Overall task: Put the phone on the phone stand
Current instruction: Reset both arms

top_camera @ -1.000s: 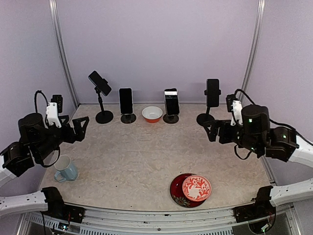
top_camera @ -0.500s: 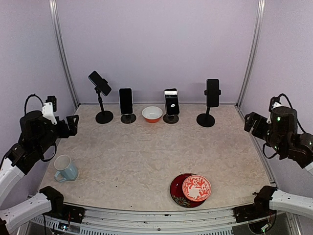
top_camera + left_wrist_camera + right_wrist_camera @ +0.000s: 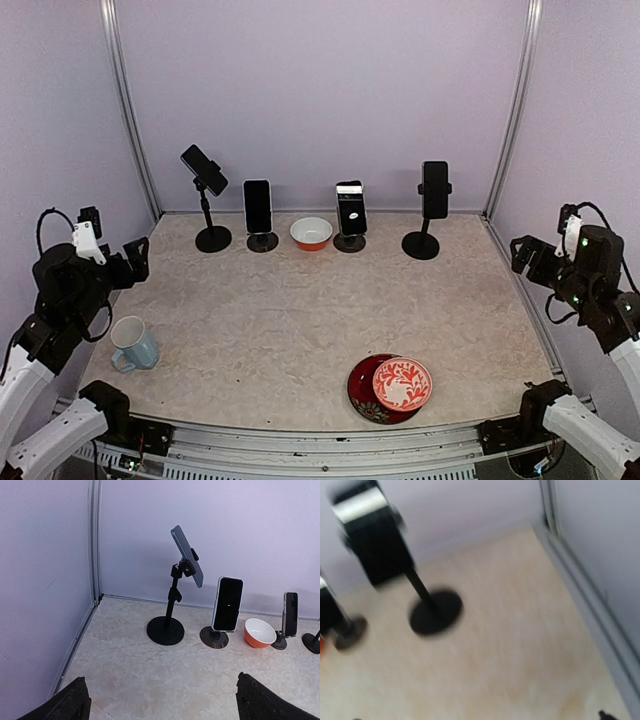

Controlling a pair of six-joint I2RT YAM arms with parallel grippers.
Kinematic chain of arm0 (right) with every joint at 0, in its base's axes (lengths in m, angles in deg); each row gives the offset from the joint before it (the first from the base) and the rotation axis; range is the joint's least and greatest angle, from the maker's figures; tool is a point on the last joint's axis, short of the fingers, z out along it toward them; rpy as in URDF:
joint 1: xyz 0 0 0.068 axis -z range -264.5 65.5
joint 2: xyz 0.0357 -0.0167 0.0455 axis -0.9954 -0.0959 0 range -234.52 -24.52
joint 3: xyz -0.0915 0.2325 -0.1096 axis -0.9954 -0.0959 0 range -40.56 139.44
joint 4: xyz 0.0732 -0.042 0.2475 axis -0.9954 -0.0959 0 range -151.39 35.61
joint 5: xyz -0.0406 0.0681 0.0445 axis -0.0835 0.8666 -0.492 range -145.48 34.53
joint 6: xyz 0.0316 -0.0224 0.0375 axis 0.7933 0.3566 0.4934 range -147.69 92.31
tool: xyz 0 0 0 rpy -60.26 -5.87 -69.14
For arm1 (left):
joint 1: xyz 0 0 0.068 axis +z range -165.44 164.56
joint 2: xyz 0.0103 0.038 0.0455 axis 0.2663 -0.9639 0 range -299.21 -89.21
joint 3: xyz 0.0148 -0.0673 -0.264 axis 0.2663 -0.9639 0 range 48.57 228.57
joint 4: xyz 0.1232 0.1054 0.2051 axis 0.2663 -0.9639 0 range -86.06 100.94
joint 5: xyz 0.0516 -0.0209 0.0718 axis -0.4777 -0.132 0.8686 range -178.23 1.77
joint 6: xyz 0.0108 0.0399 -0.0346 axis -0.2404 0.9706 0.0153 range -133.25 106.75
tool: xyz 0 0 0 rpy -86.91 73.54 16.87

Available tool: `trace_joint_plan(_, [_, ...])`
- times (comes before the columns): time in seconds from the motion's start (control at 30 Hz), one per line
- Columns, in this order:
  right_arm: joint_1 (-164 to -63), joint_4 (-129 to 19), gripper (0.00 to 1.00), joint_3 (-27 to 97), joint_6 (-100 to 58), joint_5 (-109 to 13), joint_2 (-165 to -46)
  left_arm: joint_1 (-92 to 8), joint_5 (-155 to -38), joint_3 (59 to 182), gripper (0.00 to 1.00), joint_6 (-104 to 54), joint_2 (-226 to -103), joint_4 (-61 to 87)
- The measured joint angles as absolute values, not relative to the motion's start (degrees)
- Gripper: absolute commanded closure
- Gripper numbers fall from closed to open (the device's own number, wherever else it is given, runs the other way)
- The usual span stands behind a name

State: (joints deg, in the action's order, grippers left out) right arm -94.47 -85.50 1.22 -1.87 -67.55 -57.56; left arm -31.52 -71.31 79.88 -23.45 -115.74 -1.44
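Note:
Along the back wall stand phone stands, each bearing a dark phone: a tilted phone (image 3: 203, 168) on a tall stand (image 3: 213, 238), an upright phone (image 3: 257, 206), another (image 3: 350, 209), and a phone (image 3: 435, 189) on the right tall stand (image 3: 420, 245). My left gripper (image 3: 130, 260) hovers open and empty at the table's left edge; in its wrist view (image 3: 167, 702) the tilted phone (image 3: 187, 556) lies ahead. My right gripper (image 3: 526, 252) is open and empty by the right wall. Its blurred wrist view shows the right phone (image 3: 372, 535) and its stand's base (image 3: 436, 611).
An orange bowl (image 3: 311, 232) sits between the two middle stands. A pale blue mug (image 3: 133, 344) stands near the left front. Red patterned plates (image 3: 392, 387) lie stacked at the front right. Metal frame posts run up both back corners.
Both arms have drawn back outward. The right gripper left the right tall stand for the right wall; the left moved to the left edge. Both stayed open.

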Motion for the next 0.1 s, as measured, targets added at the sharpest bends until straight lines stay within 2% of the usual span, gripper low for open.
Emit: trace_joint_plan(0.1, [-94.47, -82.92, 0.0, 1.53, -3.53, -67.73, -54.81, -31.52, -71.87, 79.26, 0.01, -23.47, -116.13, -0.04])
